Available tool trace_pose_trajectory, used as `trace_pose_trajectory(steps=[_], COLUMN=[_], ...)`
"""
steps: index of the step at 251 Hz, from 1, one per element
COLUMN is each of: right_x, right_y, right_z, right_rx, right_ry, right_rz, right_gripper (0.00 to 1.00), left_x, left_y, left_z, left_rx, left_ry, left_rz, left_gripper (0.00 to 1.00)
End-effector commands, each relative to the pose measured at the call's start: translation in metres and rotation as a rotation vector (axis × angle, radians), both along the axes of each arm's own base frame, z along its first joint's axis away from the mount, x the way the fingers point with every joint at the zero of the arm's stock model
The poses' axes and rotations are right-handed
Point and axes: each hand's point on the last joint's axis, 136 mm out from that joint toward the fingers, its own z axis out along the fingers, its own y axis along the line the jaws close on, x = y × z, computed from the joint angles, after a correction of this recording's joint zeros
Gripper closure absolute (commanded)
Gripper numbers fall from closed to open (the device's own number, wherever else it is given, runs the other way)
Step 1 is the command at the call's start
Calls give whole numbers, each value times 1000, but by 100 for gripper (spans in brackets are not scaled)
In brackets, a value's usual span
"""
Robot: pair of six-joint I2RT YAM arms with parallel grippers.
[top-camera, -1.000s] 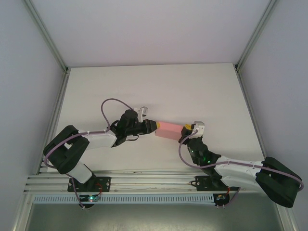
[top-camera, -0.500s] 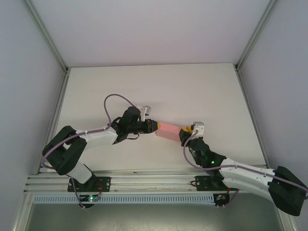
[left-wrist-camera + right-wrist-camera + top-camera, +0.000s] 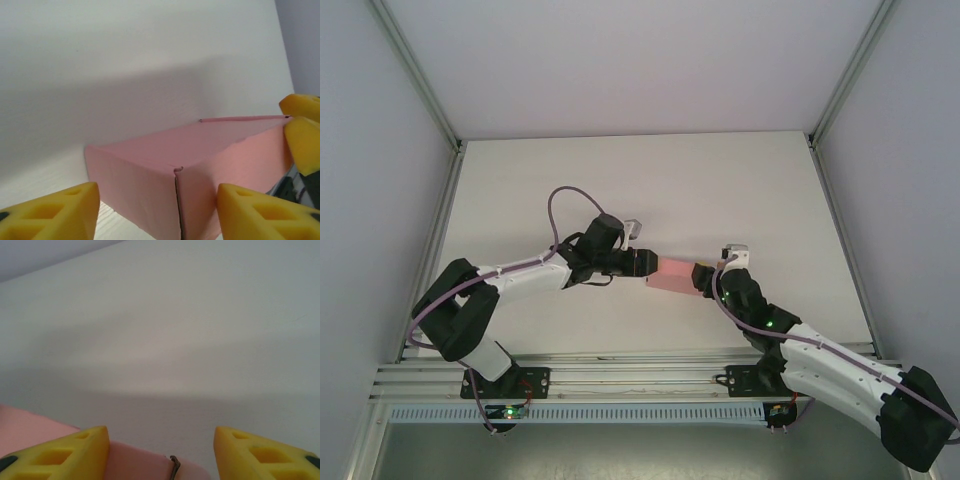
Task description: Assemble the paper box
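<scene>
The paper box (image 3: 672, 274) is a small closed pink box lying on the white table between my two grippers. My left gripper (image 3: 645, 264) is at its left end and stands open; in the left wrist view its yellow fingertips straddle the near corner of the paper box (image 3: 145, 165), where a side seam shows, with a gap on the left side. My right gripper (image 3: 705, 282) is at the right end, also open. The box's upper edge (image 3: 135, 466) lies low between its fingers (image 3: 60, 455). From the left wrist, the right gripper's fingertips (image 3: 302, 132) show at the box's far end.
The white table (image 3: 720, 190) stretches bare beyond the box, framed by aluminium rails and grey walls at left, right and back. Both arms reach in from the near edge, with purple cables looping above them.
Both grippers have opened and let go of the box ends they were pinching. Both arms have shifted a little to the right, and the box now rests slightly further right.
</scene>
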Motion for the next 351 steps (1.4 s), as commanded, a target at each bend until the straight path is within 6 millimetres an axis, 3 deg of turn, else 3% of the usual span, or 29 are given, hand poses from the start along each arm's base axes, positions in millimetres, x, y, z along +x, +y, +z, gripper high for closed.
trace_pose_trajectory(steps=[1, 13, 27, 36, 40, 53, 63, 92, 119, 147, 200, 236, 279, 351], right_x=[-6, -5, -4, -4, 0, 2, 3, 5, 1, -12, -22, -22, -14, 3], right_y=[4, 4, 2, 0, 3, 2, 2, 6, 26, 53, 74, 73, 77, 62], right_z=[-7, -5, -2, -2, 12, 21, 29, 46, 62, 71, 54, 42, 30, -8], right_rx=[-14, -9, -16, -24, -8, -6, -1, -12, -64, -184, -467, -723, -873, -1070], right_ry=[70, 67, 56, 53, 29, 10, -3, -32, -66, -65, 78, 177, 259, 398], right_rz=[33, 26, 26, 23, 23, 19, 22, 70, 235, 488, 795, 918, 979, 988], right_gripper=[40, 32, 25, 21, 19, 13, 2, 2, 1, 2, 2, 2, 2, 2], left_x=[0, 2, 3, 4, 4, 7, 8, 14, 21, 23, -3, -24, -40, -50], left_y=[6, 6, 5, 6, 6, 9, 11, 23, 52, 103, 163, 193, 205, 214], left_z=[1, 7, 14, 18, 20, 26, 32, 50, 61, 69, 71, 63, 51, 32], left_rx=[71, 70, 64, 67, 69, 83, 94, 130, 231, 401, 486, 506, 482, 543], left_ry=[-8, -24, -39, -49, -55, -70, -89, -151, -207, -251, -292, -292, -283, -233], left_rz=[0, 2, -2, 0, -1, 7, 14, 54, 157, 329, 488, 559, 572, 566], left_gripper=[26, 19, 0, 0, 0, 0, 0, 0, 0, 0, 0, 0, 0, 0])
